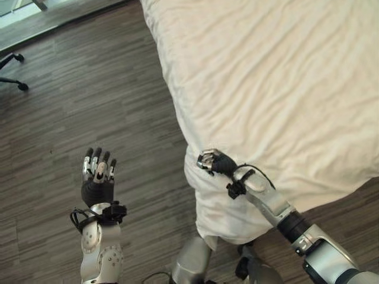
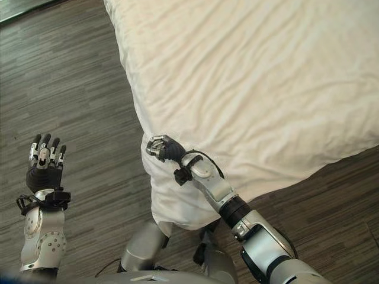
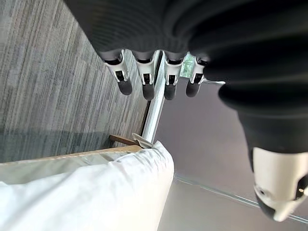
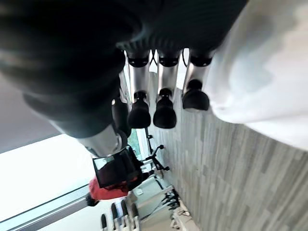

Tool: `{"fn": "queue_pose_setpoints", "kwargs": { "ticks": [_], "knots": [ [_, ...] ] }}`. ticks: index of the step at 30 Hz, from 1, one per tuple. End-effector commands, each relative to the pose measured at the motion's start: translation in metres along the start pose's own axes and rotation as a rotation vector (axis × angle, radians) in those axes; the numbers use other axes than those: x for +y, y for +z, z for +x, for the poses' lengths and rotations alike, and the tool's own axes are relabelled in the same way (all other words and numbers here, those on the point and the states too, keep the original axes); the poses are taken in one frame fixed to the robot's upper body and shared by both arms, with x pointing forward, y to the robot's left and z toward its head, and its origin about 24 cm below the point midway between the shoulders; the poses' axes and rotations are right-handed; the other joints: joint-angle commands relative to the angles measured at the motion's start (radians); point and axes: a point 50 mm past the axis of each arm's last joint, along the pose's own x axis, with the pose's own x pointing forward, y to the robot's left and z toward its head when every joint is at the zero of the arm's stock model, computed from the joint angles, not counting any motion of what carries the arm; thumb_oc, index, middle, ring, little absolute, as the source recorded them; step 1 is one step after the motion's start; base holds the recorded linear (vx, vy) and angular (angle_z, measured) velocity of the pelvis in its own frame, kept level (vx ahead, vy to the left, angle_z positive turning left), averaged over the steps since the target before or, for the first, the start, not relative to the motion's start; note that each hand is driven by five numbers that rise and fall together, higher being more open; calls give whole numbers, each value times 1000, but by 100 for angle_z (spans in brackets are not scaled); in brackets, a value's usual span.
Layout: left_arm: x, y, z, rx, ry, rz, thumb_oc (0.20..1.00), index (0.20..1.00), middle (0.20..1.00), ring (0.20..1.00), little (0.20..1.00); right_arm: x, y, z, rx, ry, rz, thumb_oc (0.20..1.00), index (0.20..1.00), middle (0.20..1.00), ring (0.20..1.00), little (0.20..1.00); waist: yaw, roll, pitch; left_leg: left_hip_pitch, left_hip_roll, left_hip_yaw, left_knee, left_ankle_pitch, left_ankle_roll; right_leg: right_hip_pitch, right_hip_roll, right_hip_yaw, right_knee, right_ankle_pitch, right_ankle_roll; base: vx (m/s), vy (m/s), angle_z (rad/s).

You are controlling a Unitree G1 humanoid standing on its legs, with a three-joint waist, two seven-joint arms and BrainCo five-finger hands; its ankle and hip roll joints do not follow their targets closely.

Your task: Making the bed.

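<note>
A cream duvet (image 1: 266, 77) covers the bed, and its near corner hangs down over the mattress edge in front of me. My right hand (image 1: 214, 161) sits at that corner's upper edge with its fingers (image 4: 163, 113) curled. The cloth (image 4: 260, 72) lies against the side of the hand, and nothing shows between fingers and thumb. My left hand (image 1: 98, 177) is raised over the floor left of the bed, apart from the duvet, its fingers (image 3: 147, 82) straight and holding nothing.
Dark wood-plank floor (image 1: 89, 89) runs along the bed's left side and around the near corner. The black legs of a chair base (image 1: 15, 71) stand at the far left. A glass wall strip (image 1: 35, 18) runs along the top left.
</note>
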Motion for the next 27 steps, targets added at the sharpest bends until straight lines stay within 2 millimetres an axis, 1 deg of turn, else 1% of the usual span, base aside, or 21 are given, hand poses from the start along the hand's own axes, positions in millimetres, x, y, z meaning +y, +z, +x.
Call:
{"fn": "queue_pose_setpoints", "kwargs": {
  "ticks": [1, 3, 4, 5, 7, 8, 9, 11, 14, 15, 16, 18, 19, 21, 22, 25, 26, 27],
  "knots": [
    [-11, 23, 10, -106, -86, 18, 1000, 1000, 1000, 1000, 1000, 4, 3, 9, -23, -36, -31, 200, 200, 200, 200, 200, -8, 19, -17, -43, -40, 62, 6, 48, -34, -23, -51, -15, 11, 77, 56, -15, 19, 31],
    [-8, 24, 8, -106, -74, 18, 1000, 1000, 1000, 1000, 1000, -6, -15, 6, 53, -95, -22, 200, 200, 200, 200, 200, -5, 26, -17, -48, -37, 69, 6, 48, -33, -35, -48, -1, 11, 82, 56, -5, 26, 19],
    [-3, 24, 4, -102, -55, 18, 1000, 1000, 1000, 1000, 1000, -16, -35, -3, 136, -161, -12, 200, 200, 200, 200, 200, -3, 32, -10, -54, -36, 75, 6, 51, -32, -42, -45, 5, 11, 84, 55, 0, 0, 0],
    [-3, 24, 4, -101, -55, 18, 1000, 1000, 1000, 1000, 1000, -16, -35, -3, 136, -161, -12, 200, 200, 200, 200, 200, -3, 31, -12, -55, -36, 75, 6, 51, -32, -43, -45, 5, 11, 84, 55, -2, 6, -8],
    [3, 23, 2, -95, -27, 24, 1000, 1000, 1000, 1000, 1000, -19, -61, -17, 218, -228, 65, 200, 200, 200, 200, 200, -10, 39, -1, -58, -37, 75, 6, 49, -31, -48, -45, 8, 11, 81, 55, 5, 11, -6],
    [6, 22, 0, -92, -4, 22, 1000, 1000, 1000, 1000, 1000, -16, -88, -33, 300, -280, 170, 200, 200, 200, 200, 200, -22, 45, 3, -66, -38, 78, 6, 50, -29, -57, -47, 9, 11, 82, 56, 0, 0, 0],
    [6, 22, 0, -92, -4, 21, 1000, 1000, 1000, 1000, 1000, -16, -88, -33, 300, -280, 170, 200, 200, 200, 200, 200, -23, 45, 1, -70, -39, 77, 6, 53, -29, -60, -48, 8, 11, 84, 56, -5, 31, 3],
    [5, 22, 0, -95, -1, 24, 1000, 1000, 1000, 1000, 1000, -10, -115, -50, 416, -293, 173, 200, 200, 200, 200, 200, -38, 59, 3, -82, -44, 79, 6, 54, -29, -74, -52, 10, 11, 87, 58, -3, 45, -1],
    [3, 23, 1, -105, -11, 30, 1000, 1000, 1000, 1000, 1000, -2, -134, -65, 515, -262, 127, 200, 200, 200, 200, 200, -55, 66, 5, -90, -45, 91, 6, 52, -27, -90, -55, 18, 11, 91, 61, 16, 60, -2],
    [0, 22, 0, -104, -18, 28, 1000, 1000, 1000, 1000, 1000, 1, -145, -76, 563, -261, 125, 200, 200, 200, 200, 200, -67, 63, 11, -94, -43, 104, 6, 49, -25, -101, -53, 29, 11, 94, 64, 13, 63, -17],
    [-3, 21, 0, -105, -30, 27, 1000, 1000, 1000, 1000, 1000, 2, -150, -80, 590, -259, 122, 200, 200, 200, 200, 200, -73, 61, 13, -97, -43, 111, 6, 48, -24, -106, -51, 37, 11, 97, 65, 7, 42, -20],
    [-3, 21, 0, -105, -30, 27, 1000, 1000, 1000, 1000, 1000, 2, -150, -80, 590, -259, 122, 200, 200, 200, 200, 200, -71, 61, 12, -98, -42, 112, 6, 48, -24, -107, -51, 38, 11, 97, 65, 4, 28, -30],
    [-6, 20, 1, -102, -45, 26, 1000, 1000, 1000, 1000, 1000, 0, -162, -94, 660, -262, 106, 200, 200, 200, 200, 200, -84, 56, 21, -100, -40, 133, 6, 44, -21, -118, -49, 60, 11, 104, 70, 5, 56, -28],
    [-9, 19, 3, -100, -61, 23, 1000, 1000, 1000, 1000, 1000, -2, -168, -102, 701, -268, 107, 200, 200, 200, 200, 200, -94, 54, 25, -101, -41, 143, 6, 40, -19, -125, -49, 69, 11, 106, 73, 10, 51, -16],
    [-13, 20, 4, -106, -74, 20, 1000, 1000, 1000, 1000, 1000, -4, -170, -105, 713, -269, 105, 200, 200, 200, 200, 200, -98, 52, 26, -101, -40, 148, 6, 39, -18, -128, -48, 72, 11, 108, 75, 13, 44, -26],
    [-10, 22, 6, -118, -70, 24, 1000, 1000, 1000, 1000, 1000, -5, -171, -114, 717, -239, 90, 200, 200, 200, 200, 200, -117, 40, 28, -102, -38, 164, 6, 34, -18, -138, -50, 85, 11, 112, 79, 11, 38, -22],
    [-10, 22, 6, -118, -70, 24, 1000, 1000, 1000, 1000, 1000, -5, -171, -114, 717, -239, 90, 200, 200, 200, 200, 200, -117, 40, 28, -102, -38, 164, 6, 34, -18, -138, -50, 85, 11, 112, 79, 26, 12, -13],
    [-6, 22, 7, -120, -53, 31, 1000, 1000, 1000, 1000, 1000, -10, -172, -128, 711, -244, 103, 200, 200, 200, 200, 200, -139, 27, 28, -101, -39, 173, 6, 30, -18, -140, -55, 87, 11, 112, 81, 19, 10, -8]
  ]
}}
